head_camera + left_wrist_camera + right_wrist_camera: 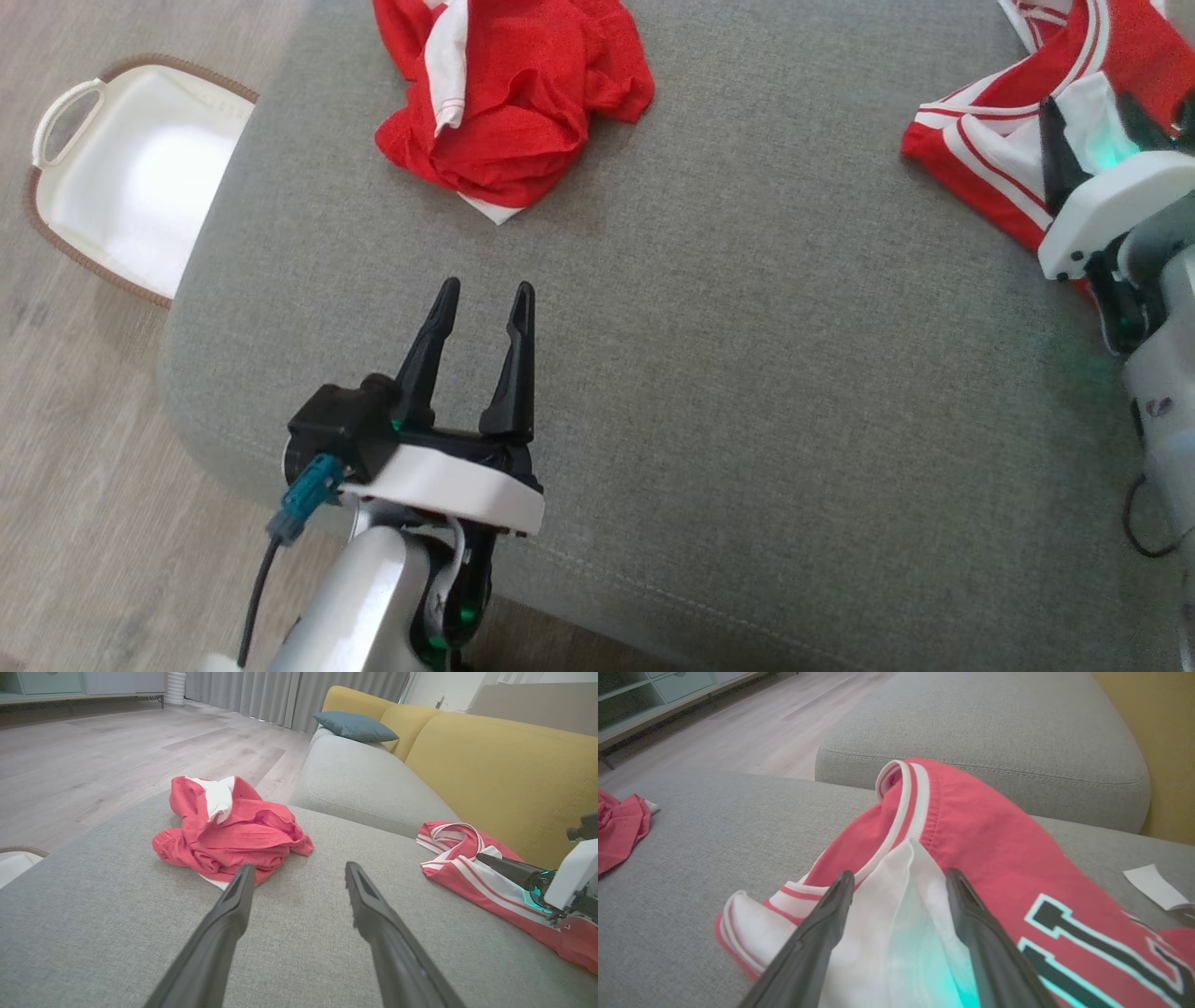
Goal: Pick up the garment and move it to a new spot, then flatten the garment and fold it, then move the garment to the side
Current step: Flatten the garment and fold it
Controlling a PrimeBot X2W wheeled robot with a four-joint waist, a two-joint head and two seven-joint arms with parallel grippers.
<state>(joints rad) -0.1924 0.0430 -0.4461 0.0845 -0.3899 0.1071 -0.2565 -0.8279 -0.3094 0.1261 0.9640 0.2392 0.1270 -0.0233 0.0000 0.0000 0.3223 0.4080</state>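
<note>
Grey sofa cushion (747, 373), white-lined basket (65, 117) on wood floor (75, 467) beside it. My left gripper (487, 297) gapes short of the crumpled red garment (513, 93); my right gripper (900, 876) gapes over the striped red jersey (980, 140).

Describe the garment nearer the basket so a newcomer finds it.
Start at the grey sofa cushion. Toward its far left side, near the white basket, lies a crumpled red garment. Unlike the striped jersey on the right, it is bunched up.
</note>
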